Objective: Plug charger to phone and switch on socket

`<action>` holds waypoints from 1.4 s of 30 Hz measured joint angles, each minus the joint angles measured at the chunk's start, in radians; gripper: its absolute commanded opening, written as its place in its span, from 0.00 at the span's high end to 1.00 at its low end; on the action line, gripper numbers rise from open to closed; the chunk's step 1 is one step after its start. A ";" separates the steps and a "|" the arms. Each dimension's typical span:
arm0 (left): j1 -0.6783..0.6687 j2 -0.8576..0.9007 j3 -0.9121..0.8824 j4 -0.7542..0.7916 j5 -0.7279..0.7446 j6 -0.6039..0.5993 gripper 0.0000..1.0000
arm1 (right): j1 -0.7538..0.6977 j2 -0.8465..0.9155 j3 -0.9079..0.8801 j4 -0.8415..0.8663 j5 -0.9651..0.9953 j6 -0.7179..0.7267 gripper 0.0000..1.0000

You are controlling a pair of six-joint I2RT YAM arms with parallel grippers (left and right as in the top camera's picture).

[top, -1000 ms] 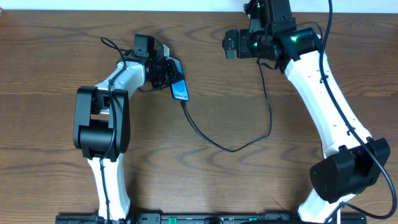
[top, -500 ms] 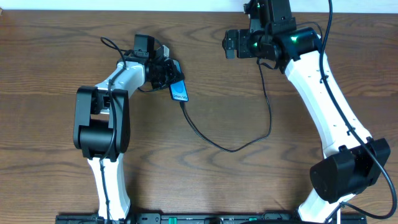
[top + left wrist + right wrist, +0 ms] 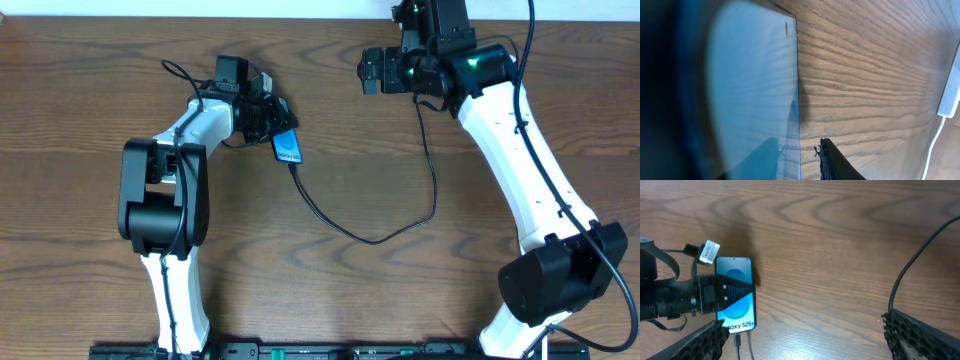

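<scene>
A robotics lab setup: a left arm (image 3: 165,200) and right arm (image 3: 520,150) mounted along one wood-grain worktop (image 3: 80,250) edge.

- The phone (image 3: 288,147) lies screen up on the wooden table (image 3: 80,80), left of centre and toward the far edge, set at a slant.
- The left gripper (image 3: 274,120) overlaps the phone's far end; its jaws stand slightly open.
- The charger (image 3: 375,240), a thin black cable, leaves the phone's near end, sweeps toward mid-table, then climbs to the right arm (image 3: 520,160) and disappears behind it.
- The right gripper (image 3: 367,70) hangs near the far edge, well apart from the phone.
</scene>
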 measured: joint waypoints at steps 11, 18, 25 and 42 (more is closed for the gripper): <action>0.000 0.000 0.000 -0.019 0.000 0.000 0.74 | 0.000 0.000 0.000 0.002 0.000 0.000 0.01; 0.000 0.000 0.000 -0.019 0.002 0.000 0.65 | 0.000 0.000 0.000 0.003 0.000 0.000 0.01; 0.000 0.000 0.000 -0.019 0.005 0.000 0.64 | 0.000 0.000 0.000 0.003 0.000 0.000 0.01; 0.000 -0.006 0.001 -0.068 -0.006 0.000 0.57 | 0.000 0.000 0.000 0.003 0.000 0.000 0.01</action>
